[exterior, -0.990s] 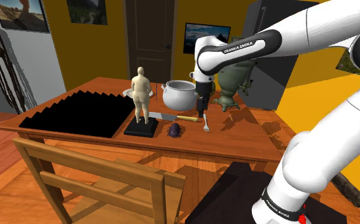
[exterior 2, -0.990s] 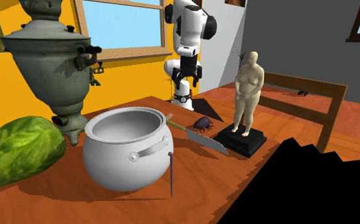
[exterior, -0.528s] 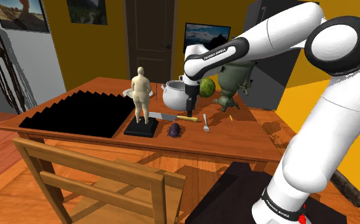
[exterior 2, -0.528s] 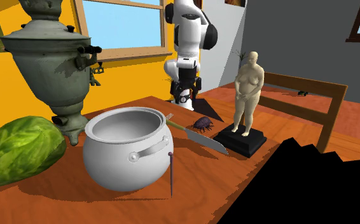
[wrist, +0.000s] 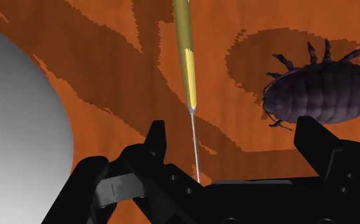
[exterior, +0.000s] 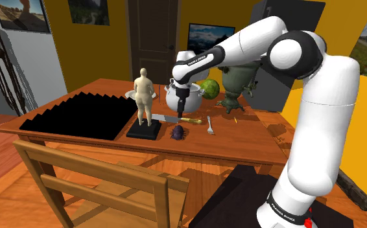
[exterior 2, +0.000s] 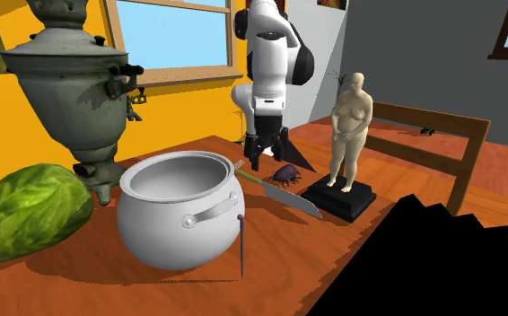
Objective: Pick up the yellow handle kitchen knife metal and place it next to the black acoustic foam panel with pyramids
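The knife rests on its edge on the wooden table (exterior: 253, 139), its yellow handle (exterior: 190, 120) (wrist: 186, 51) pointing toward the fork and its metal blade (exterior: 165, 118) (exterior 2: 290, 199) toward the statue's base. My gripper (exterior: 179, 113) (exterior 2: 260, 162) (wrist: 236, 137) hangs just above where the handle meets the blade, open. The thin blade edge (wrist: 194, 143) runs between the fingers (wrist: 156, 137), nearer one of them, and neither touches it. The black pyramid foam panel (exterior: 78, 115) (exterior 2: 423, 260) covers the table's end on the shoulder view's left.
A tan figure statue (exterior: 144, 96) (exterior 2: 351, 126) on a black base stands between knife and panel. A dark beetle (exterior: 177, 132) (wrist: 318, 92), a fork (exterior: 210, 126), a white pot (exterior: 170, 97) (exterior 2: 182, 211), a watermelon (exterior 2: 23, 211) and a samovar (exterior: 237, 84) surround the knife. A chair (exterior: 98, 188) stands in front.
The arm has swung toward the shoulder view's left, from over the fork to over the knife, and the gripper has come down close to the table. The knife has not moved.
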`<state>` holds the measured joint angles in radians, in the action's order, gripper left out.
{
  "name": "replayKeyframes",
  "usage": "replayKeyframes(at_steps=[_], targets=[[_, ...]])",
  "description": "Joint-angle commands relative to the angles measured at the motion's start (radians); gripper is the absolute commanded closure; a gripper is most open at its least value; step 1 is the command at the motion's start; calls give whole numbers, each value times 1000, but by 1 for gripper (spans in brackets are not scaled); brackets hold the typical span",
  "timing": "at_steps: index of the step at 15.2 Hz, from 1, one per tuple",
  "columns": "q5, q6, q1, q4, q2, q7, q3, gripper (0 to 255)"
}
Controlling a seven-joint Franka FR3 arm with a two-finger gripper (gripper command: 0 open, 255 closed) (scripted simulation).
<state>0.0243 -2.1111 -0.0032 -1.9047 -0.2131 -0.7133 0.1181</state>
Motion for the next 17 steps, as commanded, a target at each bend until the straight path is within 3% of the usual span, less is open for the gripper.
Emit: replayKeyframes(at_steps=[1,3,10,17], targets=[[20,-17,-8,78,-81,-44,-6,0],[32,-18,-14,134,-132,-68,-14,0],[39,-102,-16,98,-180,-73,-17,0],[39,-102,-16,98,-180,-73,-17,0]])
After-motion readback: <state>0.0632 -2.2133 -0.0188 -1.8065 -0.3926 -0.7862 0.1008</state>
